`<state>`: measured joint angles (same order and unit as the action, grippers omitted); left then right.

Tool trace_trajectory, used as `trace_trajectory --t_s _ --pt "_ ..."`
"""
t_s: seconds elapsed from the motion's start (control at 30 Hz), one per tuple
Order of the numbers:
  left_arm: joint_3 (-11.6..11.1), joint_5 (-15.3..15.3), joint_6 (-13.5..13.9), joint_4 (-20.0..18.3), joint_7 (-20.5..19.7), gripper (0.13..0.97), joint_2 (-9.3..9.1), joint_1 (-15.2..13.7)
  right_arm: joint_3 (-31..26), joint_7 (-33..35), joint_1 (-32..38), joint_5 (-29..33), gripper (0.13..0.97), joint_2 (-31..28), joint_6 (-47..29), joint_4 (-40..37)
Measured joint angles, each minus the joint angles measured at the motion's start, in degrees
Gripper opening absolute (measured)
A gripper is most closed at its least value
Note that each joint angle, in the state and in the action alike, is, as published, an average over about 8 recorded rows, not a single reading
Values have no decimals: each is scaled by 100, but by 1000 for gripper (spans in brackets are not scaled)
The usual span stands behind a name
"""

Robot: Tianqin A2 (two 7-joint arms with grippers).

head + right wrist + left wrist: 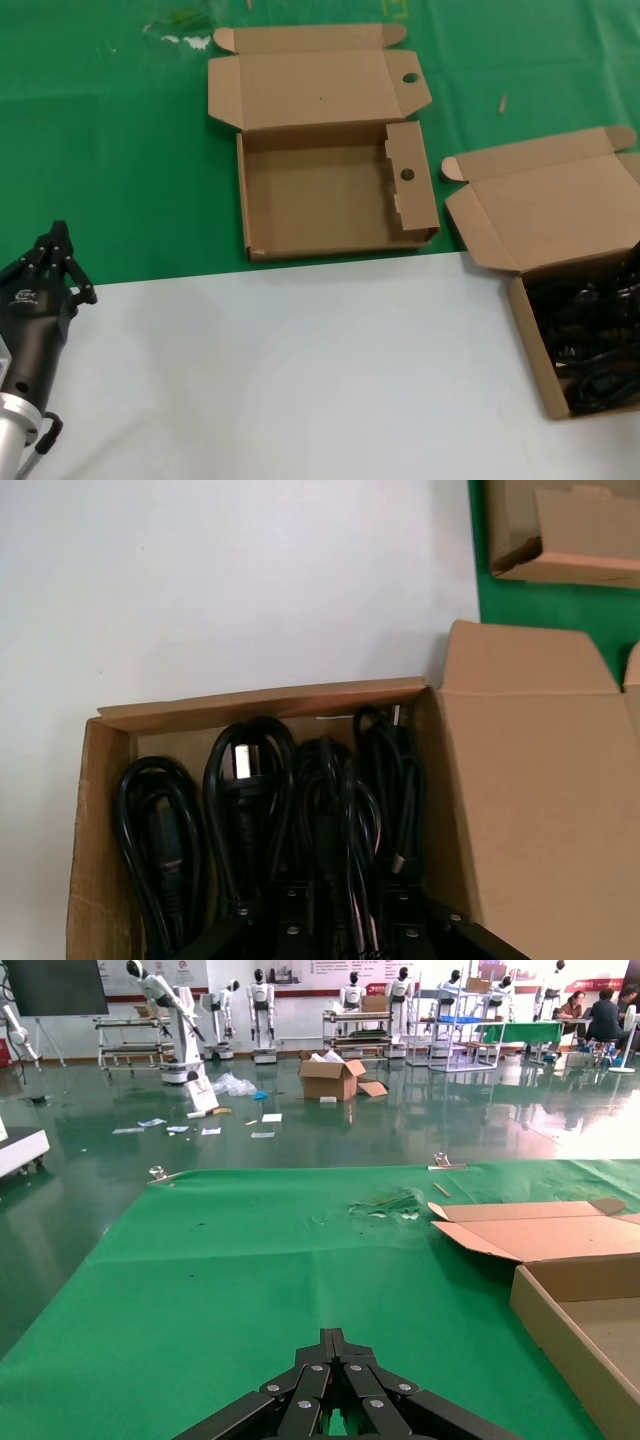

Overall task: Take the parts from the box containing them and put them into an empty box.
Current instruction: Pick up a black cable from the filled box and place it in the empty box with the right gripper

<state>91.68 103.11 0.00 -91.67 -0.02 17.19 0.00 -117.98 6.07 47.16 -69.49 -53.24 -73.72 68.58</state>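
Black and folded to a point, the left end effector (57, 243) sits at the lower left of the head view, its fingers (335, 1355) pressed together, the arm slanting up from the bottom edge over the pale desk (300, 370). It holds nothing, and the green mat (110, 150) lies just beyond its tip.

The right end effector (340, 920) shows, at the bottom edge of the right wrist view, hanging directly over the box of cables (100, 810); its two fingers are apart, with cable between them. Black power cables (245, 800) lie below it as looped bundles side by side, filling that box.

In the head view this box (530, 330) sits at the right edge on the pale desk, lid open toward the top of the frame. The empty box (330, 190), with round holes in its lid tab and side flap, rests on the green mat at upper centre, well apart from both end effectors.

Beyond the mat, the left wrist view shows a shiny-floored hall with white robots and shelving.
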Motion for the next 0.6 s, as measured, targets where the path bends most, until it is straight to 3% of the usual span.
trace_trajectory --t_s 0.37,0.6 --pt "0 0 0 0 0 140 0 0 61 -754 581 52 237 -164 -705 915" --pt "0 0 0 0 0 140 0 0 5 -1151 1309 141 237 206 -1011 1286"
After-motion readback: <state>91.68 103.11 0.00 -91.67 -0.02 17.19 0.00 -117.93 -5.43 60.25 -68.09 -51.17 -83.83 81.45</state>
